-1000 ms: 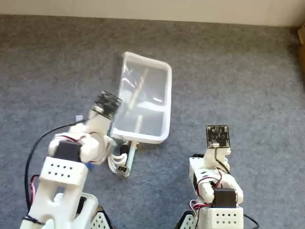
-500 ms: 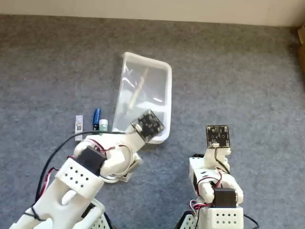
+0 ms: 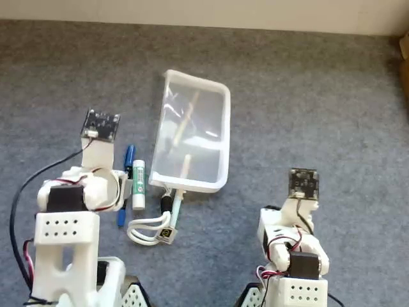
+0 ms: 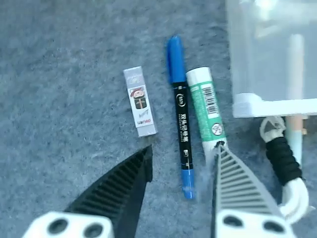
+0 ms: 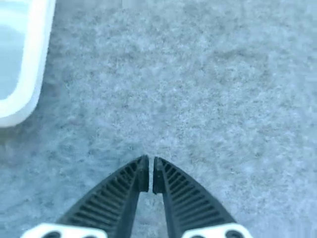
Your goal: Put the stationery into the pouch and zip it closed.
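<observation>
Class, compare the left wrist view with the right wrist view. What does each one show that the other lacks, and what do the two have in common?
Left wrist view: the open left gripper near an eraser, a blue pen and a glue stick lying side by side, plus a white cord with a black section by the pouch. Right wrist view: the right gripper, shut, over the carpet. Shared: part of the clear pouch's white rim, and the grey carpet.

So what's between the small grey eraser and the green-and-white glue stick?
A blue-capped black pen, close beside the glue stick, shown in the left wrist view.
</observation>
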Robot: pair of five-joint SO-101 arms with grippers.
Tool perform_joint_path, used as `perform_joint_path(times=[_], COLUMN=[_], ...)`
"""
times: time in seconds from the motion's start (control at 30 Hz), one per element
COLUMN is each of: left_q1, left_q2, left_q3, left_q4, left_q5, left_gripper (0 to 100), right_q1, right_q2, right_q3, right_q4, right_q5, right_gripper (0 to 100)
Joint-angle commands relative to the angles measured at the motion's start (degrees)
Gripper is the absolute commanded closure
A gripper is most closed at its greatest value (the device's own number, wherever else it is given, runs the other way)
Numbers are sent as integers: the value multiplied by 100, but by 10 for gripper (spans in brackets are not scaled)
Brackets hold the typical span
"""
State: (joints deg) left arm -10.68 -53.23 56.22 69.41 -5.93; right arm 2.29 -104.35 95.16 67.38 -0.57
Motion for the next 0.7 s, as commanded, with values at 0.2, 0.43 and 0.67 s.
perform_joint_path(times=[0.2,0.43,0.67], left_q1=[-804,-1587,-1648], left_q2=[-127,-127,-127], left_q3=[919,1288,1297], left_q4=[-1512,-2356,-2400], left_q5=[844,1354,1521], left_gripper=[804,804,804], right_q1=[-681,-1974,-2985], right_q2=[-75,-66,971], right_q3=[-1640,-2484,-3380], right_q4=[-145,-180,-189], right_q5=[-695,-642,-9], right_gripper=[976,972,972])
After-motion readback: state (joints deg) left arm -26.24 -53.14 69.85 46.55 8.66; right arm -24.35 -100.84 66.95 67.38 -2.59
